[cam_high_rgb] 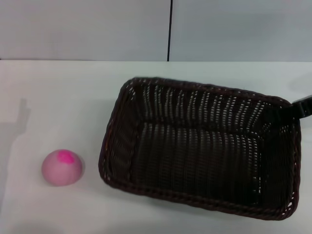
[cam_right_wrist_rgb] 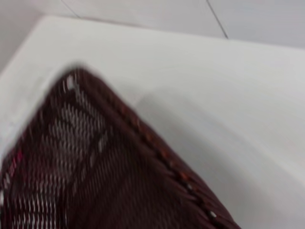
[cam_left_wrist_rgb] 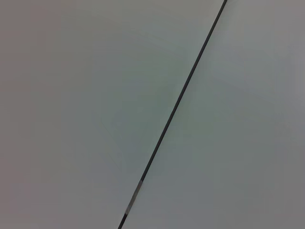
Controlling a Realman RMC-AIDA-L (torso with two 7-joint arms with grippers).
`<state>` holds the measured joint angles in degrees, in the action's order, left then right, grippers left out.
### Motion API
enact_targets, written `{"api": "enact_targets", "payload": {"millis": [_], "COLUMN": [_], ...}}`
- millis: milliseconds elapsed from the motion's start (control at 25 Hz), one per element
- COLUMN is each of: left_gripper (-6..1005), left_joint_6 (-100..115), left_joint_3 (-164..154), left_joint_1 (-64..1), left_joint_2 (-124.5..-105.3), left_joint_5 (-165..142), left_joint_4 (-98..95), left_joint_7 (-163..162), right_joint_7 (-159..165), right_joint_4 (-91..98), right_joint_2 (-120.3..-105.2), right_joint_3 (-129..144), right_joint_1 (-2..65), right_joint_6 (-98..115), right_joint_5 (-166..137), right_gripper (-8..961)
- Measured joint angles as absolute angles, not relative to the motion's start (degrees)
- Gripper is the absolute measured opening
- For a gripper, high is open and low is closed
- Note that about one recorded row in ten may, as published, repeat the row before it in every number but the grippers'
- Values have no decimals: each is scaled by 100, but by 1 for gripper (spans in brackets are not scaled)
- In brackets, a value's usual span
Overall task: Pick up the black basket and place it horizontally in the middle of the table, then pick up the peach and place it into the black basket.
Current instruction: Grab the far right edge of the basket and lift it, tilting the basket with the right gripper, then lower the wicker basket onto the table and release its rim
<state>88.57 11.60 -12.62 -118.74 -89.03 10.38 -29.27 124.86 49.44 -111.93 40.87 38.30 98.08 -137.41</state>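
Black basket [cam_high_rgb: 204, 161], nearest, is set on the table [cam_high_rgb: 53, 97] right of centre, long axis roughly crosswise and slightly skewed; right gripper [cam_high_rgb: 303, 106] at its right end, grip state indiscernible; peach [cam_high_rgb: 62, 167] lies leftward, well apart.

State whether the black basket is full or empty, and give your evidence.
Empty: the black basket shows bare woven floor, and the peach sits outside it on the table.

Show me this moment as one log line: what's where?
black basket: on table, empty, slightly skewed | peach: on table, left of basket, apart | right tool: at basket's right rim | left tool: unseen
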Motion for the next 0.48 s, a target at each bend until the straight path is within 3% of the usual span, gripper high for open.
{"api": "enact_targets", "payload": {"millis": [360,480], "left_gripper": [810,809], "left_joint_6": [8858,8859], "left_joint_3": [1160,1160], "left_joint_1": [-1303,-1324], "left_joint_2": [-11874,-11874], "left_joint_5": [-8903,-8903], "left_joint_4": [1037,1041], "left_joint_7": [-2927,-2927], "right_joint_7": [11777,11422], "right_joint_4": [4773,4507], "right_joint_2": [-11190,-11109], "right_joint_3": [4053,4046], "right_joint_1": [3816,3837], "right_joint_6": [9862,9928], "right_joint_5": [-13251,-12975], "right_gripper": [167,165]}}
